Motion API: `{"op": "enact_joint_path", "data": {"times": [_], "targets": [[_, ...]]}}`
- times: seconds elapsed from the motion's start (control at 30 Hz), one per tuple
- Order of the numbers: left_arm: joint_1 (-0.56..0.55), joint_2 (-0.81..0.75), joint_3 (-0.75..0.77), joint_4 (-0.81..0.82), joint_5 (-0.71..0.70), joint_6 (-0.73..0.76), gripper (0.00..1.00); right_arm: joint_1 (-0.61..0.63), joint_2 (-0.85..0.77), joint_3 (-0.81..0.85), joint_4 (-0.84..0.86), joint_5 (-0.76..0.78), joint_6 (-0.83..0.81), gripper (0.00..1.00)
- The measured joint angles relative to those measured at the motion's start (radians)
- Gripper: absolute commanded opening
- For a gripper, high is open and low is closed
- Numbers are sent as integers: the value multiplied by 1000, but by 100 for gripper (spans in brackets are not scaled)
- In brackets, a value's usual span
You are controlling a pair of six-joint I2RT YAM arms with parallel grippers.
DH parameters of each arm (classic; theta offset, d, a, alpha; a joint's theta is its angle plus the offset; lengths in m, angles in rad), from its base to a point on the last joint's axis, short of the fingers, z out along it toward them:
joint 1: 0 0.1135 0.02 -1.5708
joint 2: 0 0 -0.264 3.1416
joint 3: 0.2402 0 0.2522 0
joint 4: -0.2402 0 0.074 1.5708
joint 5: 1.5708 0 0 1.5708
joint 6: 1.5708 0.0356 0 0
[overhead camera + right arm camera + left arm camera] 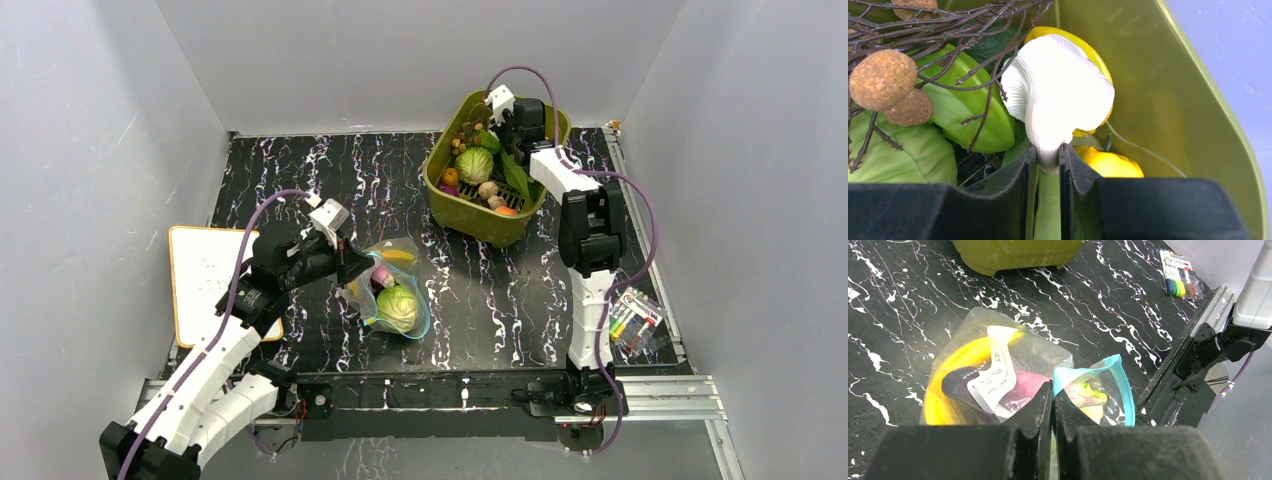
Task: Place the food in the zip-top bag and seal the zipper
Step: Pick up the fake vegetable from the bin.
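**Loading stage, bag mouth held open.** The left tool point(1053, 395) is nearly shut, its two fingers pinching one lip of the zip-top bag point(1018, 347) just beside the zipper point(1120, 375). The bag lies on its side on the desk point(500, 290), toward the near edge and left of the middle. It already holds a green cabbage point(398, 307), a yellow banana point(943, 370) and a pink-purple piece. The zipper strip curves open in a loop, unsealed.

The right tool point(1048, 155) is narrow and clamps the stem of a white mushroom point(1058, 95) inside the olive tub point(1168, 110), which stands at the far edge, right of the middle. The rest of the food is in the tub. A yellow piece point(1110, 162) lies just beside the stem, and a brown twiggy cluster point(883, 80) reaches over the left side of the cap.

**Likely faults.**
- The grip takes only the short stem under a broad cap, so the mushroom may pivot or slip out on the lift.
- The twigs may catch the cap and drag the cluster along with it.
- The thin film is held by one lip only. It may slide from the fingers, or the mouth may sag shut before the mushroom arrives.
- With the bag on its side and open, a tug on the lip may roll the cabbage out.
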Motion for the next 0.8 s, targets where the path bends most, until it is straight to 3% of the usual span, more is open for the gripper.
{"op": "enact_joint_path", "data": {"times": [0.5,0.8], "targets": [[0,-25,0,-18,-20,5,0,-1,-237,-170,14,11,85,0],[0,-36,0,-14,-34,-16,0,-1,-444,-294,-133,20,236,0]]}}
